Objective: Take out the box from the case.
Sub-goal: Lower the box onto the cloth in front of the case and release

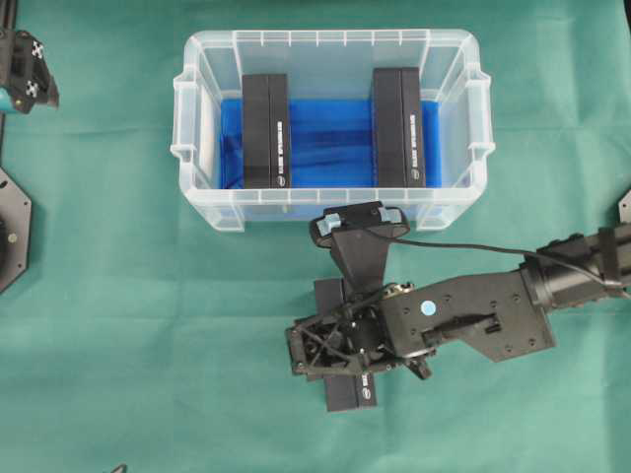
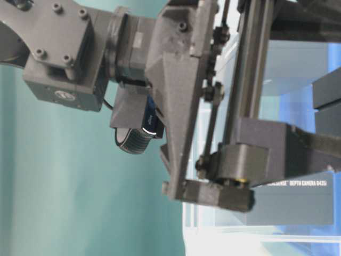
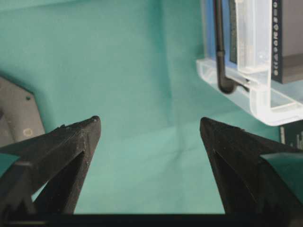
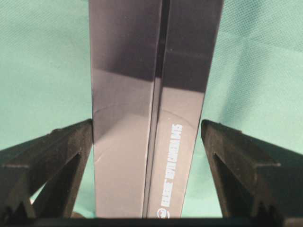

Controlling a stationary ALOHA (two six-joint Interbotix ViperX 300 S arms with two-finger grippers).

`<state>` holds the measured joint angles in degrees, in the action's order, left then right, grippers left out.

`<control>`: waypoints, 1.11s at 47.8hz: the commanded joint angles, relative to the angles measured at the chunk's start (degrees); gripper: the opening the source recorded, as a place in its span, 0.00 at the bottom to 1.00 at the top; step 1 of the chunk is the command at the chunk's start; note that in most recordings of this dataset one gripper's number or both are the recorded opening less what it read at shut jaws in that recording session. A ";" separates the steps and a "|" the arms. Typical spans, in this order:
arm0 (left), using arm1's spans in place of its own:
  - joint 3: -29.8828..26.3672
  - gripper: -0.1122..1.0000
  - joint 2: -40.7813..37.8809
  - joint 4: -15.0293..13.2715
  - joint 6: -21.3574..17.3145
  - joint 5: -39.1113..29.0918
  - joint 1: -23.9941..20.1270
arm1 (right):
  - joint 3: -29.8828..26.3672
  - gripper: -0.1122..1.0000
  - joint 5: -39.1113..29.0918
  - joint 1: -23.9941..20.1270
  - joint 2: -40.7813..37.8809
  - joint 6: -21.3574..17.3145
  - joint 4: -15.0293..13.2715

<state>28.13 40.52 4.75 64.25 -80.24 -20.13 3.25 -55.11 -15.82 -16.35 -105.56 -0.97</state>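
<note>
So one black box (image 1: pixel 349 392) is out of the case (image 1: pixel 330 208) and lying on the green tabletop (image 1: pixel 148 325) just in front of it. The right tool (image 1: pixel 347 357) sits over it, fingers (image 4: pixel 52 161) spread apart on either side, not touching it. Two more boxes (image 1: pixel 265 130) stand inside on the blue floor. The left tool (image 3: pixel 149 127) is spread wide too, off near the case's corner.
</note>
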 commanded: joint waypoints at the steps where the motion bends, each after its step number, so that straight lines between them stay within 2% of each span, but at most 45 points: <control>1: -0.62 0.92 0.09 0.00 -0.09 0.18 0.09 | -1.05 0.89 0.18 0.09 2.46 -0.09 -0.09; 11: -0.62 0.92 0.09 0.00 -0.09 0.26 0.18 | -4.57 0.88 -3.25 0.18 3.60 0.35 -0.35; 20: -0.53 0.92 0.09 0.00 -0.09 0.44 0.09 | -10.63 0.88 -13.97 0.18 4.57 0.53 -3.25; 29: -0.62 0.92 0.09 0.00 -0.09 0.53 0.09 | -18.19 0.88 -21.88 0.09 4.66 1.58 -6.94; 40: -0.62 0.92 0.09 0.00 0.00 0.62 0.18 | -25.40 0.88 -29.44 0.26 4.66 3.43 -8.00; 53: -0.62 0.92 0.09 0.00 0.00 0.62 0.18 | -27.51 0.88 -31.55 0.26 4.66 3.78 -8.61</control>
<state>28.13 40.52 4.75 64.25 -79.89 -20.04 -23.03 -86.66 -15.64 -13.80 -102.04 -9.14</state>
